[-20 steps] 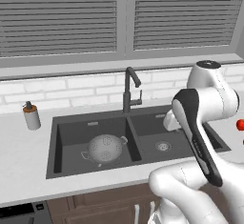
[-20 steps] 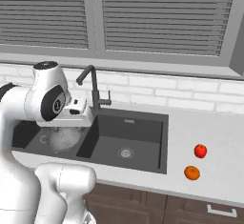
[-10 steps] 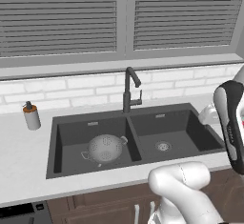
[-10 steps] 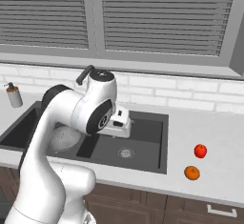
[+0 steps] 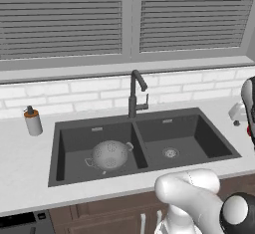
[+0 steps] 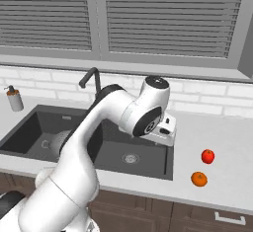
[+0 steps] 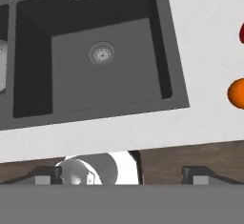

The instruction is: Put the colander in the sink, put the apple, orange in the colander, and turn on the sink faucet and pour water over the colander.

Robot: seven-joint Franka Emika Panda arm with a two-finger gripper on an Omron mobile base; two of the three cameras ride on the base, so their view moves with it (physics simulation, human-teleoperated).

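Left base view: the colander (image 5: 110, 155) sits upright in the left basin of the sink (image 5: 67, 166), rim up, its two loop handles lying on a line from near-left to far-right. The sink faucet (image 5: 135, 93) stands behind the divider, its spout bent toward the right. A soap dispenser (image 5: 33, 121) stands on the tabletop (image 5: 25, 178) left of the sink. Half a second ago the arm rose at the right edge across the right basin; now it has swung further right and that basin lies uncovered.

Right base view: the arm has swept from over the sink's middle to its right end, and the claw (image 6: 164, 133) now hangs over the sink's right rim. The apple (image 6: 208, 156) and the orange (image 6: 198, 178) lie on the tabletop right of the sink, where they were before, the apple farther back, the orange nearer the front edge, close together but apart.

Hand view: the right basin with its round drain (image 7: 101, 53) lies below, the sink's long axis running across the picture. The orange (image 7: 236, 92) and a sliver of the apple (image 7: 241, 32) show at the right edge. The two dark fingertips (image 7: 46, 175) stand far apart, spread wide and released, gripping nothing.
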